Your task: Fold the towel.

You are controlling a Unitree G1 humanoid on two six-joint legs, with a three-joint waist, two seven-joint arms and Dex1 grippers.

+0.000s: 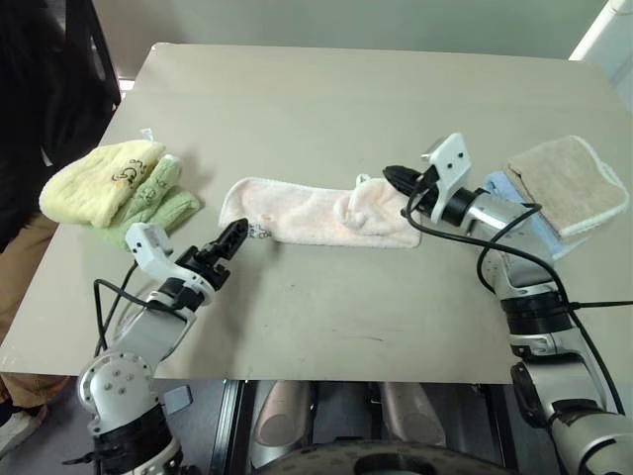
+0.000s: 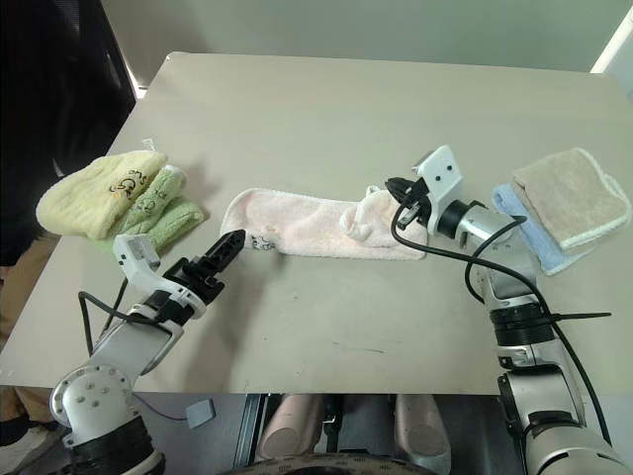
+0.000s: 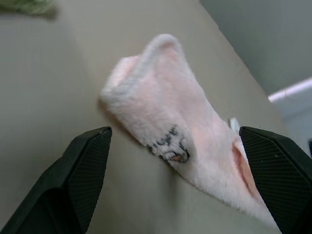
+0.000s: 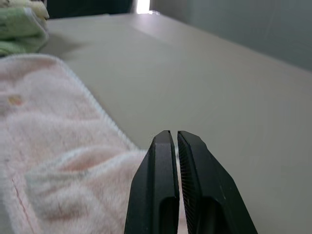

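Towel [image 1: 316, 213], pale pink, lies as a long strip mid-worktop [image 1: 326, 109]. My left fingers [image 3: 83, 175] stand spread wide at its near-left end; my right fingers [image 4: 168, 190] are pressed together, empty, at its right end. Yellow and green towels [image 1: 124, 188] flank left, beige towel [image 1: 569, 183] right.

Towel [image 1: 316, 213]: pale pink terry, white edge trim, small dark embroidered mark [image 3: 169, 146], poss. w/ an orange fleck. Table [image 1: 326, 109]: plain beige. At 9 o'clock: yellow towel [image 1: 99, 181] w/ dark mark, green towels [image 1: 158, 203]. At 3 o'clock: beige towel [image 1: 566, 183], white edging, over light-blue cloth [image 1: 514, 198]. Fingers [image 3: 80, 180] black.
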